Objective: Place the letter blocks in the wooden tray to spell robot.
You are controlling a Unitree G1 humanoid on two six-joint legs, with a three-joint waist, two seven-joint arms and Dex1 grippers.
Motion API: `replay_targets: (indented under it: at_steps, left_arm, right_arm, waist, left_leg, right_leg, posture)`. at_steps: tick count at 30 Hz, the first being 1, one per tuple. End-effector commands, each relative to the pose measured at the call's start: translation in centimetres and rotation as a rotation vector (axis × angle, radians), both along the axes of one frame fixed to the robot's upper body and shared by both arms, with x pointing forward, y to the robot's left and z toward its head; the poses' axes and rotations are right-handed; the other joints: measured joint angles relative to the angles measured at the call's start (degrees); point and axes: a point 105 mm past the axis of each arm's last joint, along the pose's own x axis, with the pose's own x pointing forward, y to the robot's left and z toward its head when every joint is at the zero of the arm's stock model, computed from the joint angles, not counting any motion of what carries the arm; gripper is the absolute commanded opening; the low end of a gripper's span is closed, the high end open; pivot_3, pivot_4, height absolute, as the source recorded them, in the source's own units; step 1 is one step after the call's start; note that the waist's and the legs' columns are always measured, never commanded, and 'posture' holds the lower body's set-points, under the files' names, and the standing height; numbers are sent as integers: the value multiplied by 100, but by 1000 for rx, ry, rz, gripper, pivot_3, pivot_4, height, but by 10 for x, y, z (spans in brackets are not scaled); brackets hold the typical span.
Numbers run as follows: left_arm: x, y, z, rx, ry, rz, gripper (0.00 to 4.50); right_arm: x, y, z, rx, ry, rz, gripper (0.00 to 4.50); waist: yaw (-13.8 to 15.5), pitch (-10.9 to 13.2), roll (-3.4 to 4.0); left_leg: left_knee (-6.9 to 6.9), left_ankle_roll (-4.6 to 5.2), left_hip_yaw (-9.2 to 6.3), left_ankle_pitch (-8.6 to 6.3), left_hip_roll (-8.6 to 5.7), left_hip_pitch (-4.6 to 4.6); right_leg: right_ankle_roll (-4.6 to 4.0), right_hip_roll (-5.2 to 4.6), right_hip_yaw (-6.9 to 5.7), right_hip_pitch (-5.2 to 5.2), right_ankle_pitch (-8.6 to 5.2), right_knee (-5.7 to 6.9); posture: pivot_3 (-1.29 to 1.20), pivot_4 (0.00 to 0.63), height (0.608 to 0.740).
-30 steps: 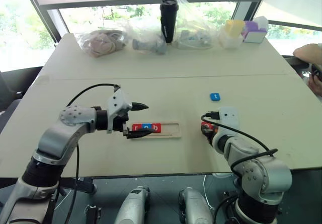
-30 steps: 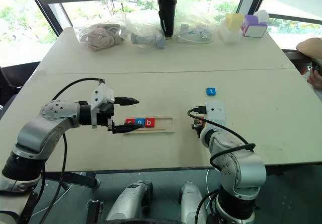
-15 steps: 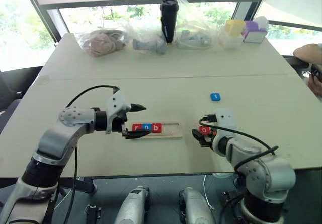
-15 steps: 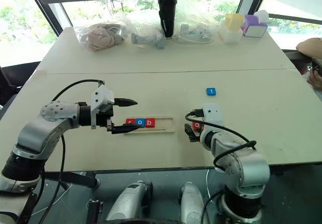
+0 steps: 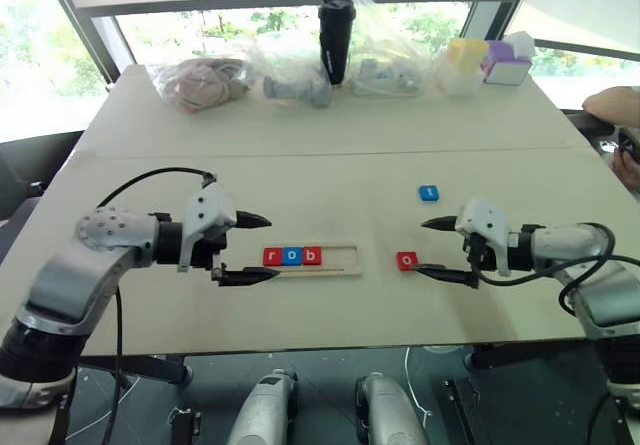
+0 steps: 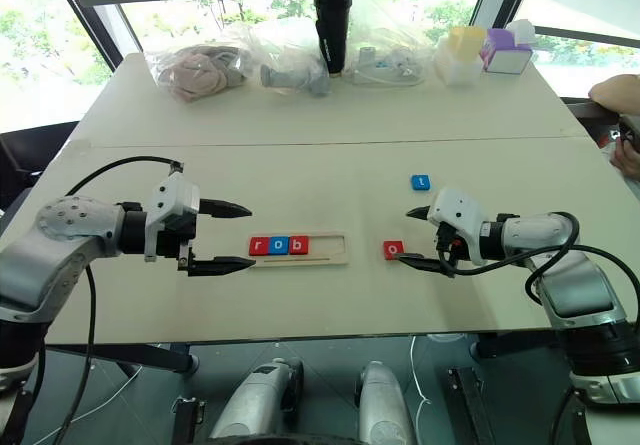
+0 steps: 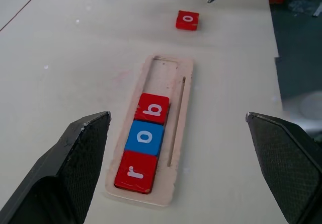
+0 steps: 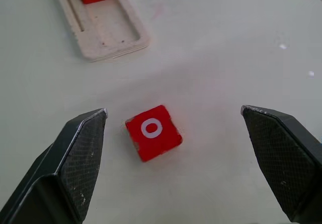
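Three letter blocks (image 5: 291,256) already sat in the wooden tray (image 5: 340,270), so the right gripper (image 5: 431,249), its jaws wide open, should close squarely on the red o block (image 8: 153,132) lying flat just ahead of its fingertips.

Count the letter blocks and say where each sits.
5. The red r, blue o and red b sit in the wooden tray; the red o and blue t lie on the table.
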Motion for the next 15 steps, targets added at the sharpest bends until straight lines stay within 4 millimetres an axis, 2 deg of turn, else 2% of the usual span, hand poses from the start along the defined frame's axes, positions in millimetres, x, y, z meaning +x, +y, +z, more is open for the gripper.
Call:
replay_targets:
  at_steps: [1,6,12,15]
  left_arm:
    - [-5,-1,12,1,-42,-3,4500]
    - [-9,-6,9,-1,-34,4,4500]
    - [-10,-1,4,33,-34,28,4500]
    - [-11,-1,4,31,-32,31,4500]
  right_arm:
    - [0,2,0,-33,-11,73,4420]
    - [1,7,-12,-73,12,142,4420]
    - [8,6,-19,-99,30,165,4420]
    - [12,4,-22,-98,36,158,3609]
  waist:
    - [4,0,0]
    - [0,0,0]
    - [-2,0,0]
    - [-3,0,0]
  left_leg:
    - [0,0,1,0,0,0]
    - [-4,0,1,0,-2,-1]
    - [-2,0,1,1,-2,0]
    - [-2,0,1,1,-2,2]
  right_leg:
    - [0,-1,0,0,0,0]
    - [1,1,1,-3,0,0]
    - [0,9,1,-4,1,6]
    - [0,9,2,-4,1,7]
  posture:
    - [0,150,740]
    - [0,150,740]
    - [0,150,740]
    - [0,150,740]
